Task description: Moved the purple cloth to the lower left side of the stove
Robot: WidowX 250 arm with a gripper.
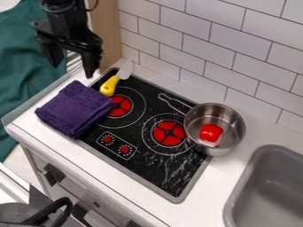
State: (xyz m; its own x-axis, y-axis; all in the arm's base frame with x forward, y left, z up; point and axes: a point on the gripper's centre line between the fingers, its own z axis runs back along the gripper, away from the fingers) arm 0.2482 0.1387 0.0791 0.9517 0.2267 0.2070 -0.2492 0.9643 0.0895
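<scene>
The black gripper (73, 66) hangs at the upper left, above the stove's back left corner, with its two fingers spread apart and nothing between them. Below it lies the folded purple cloth (75, 109), not touched by the gripper. The cloth rests partly on the white counter at the left and partly over the left edge of the black stove (146, 165), beside the left red burner and up-left of the knobs.
A yellow-handled knife (110, 85) lies at the stove's back left, near the gripper. A metal pot (228, 146) holding a red item stands on the stove's right side. The grey sink (264, 190) is at the lower right, and a tiled wall runs behind.
</scene>
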